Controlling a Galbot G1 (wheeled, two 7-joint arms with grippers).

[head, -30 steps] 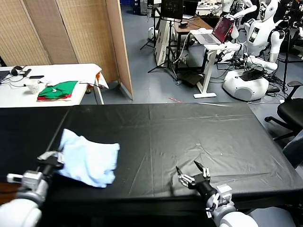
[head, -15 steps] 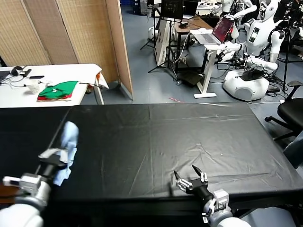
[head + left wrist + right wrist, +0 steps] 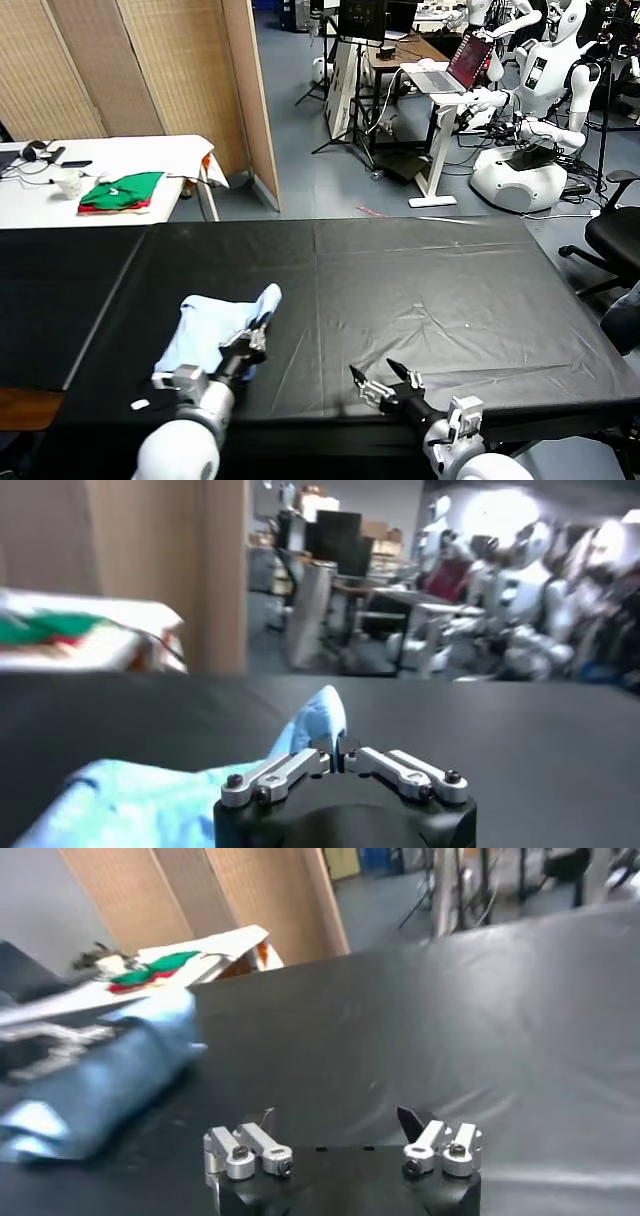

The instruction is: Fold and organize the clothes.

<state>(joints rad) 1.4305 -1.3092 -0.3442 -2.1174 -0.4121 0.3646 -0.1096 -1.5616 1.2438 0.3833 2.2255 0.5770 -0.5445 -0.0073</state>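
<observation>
White rounded forearms, black wrists, silver screw-studded linkages on left tool and right tool.

Green-and-red folded garments on white side table, perhaps headphones nearby.

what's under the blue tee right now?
The pale sky-blue T-shirt is held up over the black cloth-covered table, pinched by the left gripper. Anything beneath the folds is hidden.

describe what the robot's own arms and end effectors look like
Both arms have rounded glossy white shells. Each ends in a black block carrying a silver metal linkage with visible screws, tipped by slim dark fingers: the left end effector and the right end effector. Small silver fittings sit at each wrist.
</observation>
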